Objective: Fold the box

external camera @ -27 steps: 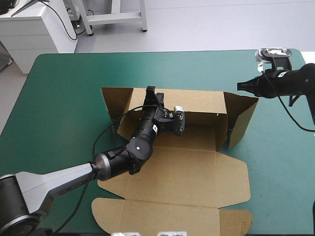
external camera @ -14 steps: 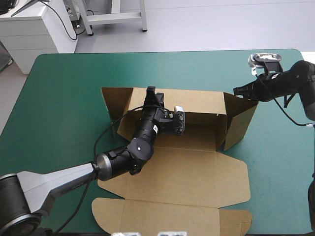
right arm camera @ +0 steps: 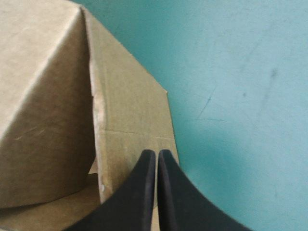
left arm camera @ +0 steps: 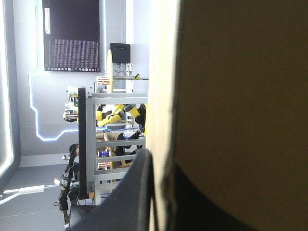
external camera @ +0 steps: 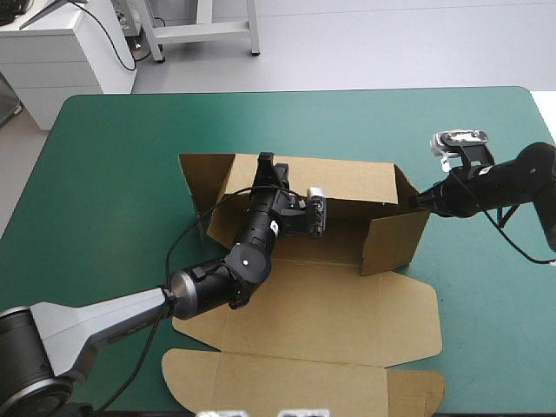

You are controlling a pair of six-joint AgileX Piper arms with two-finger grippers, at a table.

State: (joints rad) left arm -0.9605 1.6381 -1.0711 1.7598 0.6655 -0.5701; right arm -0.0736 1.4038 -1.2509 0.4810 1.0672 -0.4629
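1. Teal-green desk fills the scene, and the brown box lies at its middle, partly raised.
2. Its far wall stands upright. The near panels lie flat, reaching toward the near edge.
3. The left gripper comes in over the flat board and is clamped on the top edge of the far wall, toward its left end. In the left wrist view, one black finger presses against the board.
4. The right flap stands upright, turned in across the right end.
5. The right gripper is closed to a point, with its tip against the outside of that flap.
6. The left flap stands at the far left corner, angled outward.
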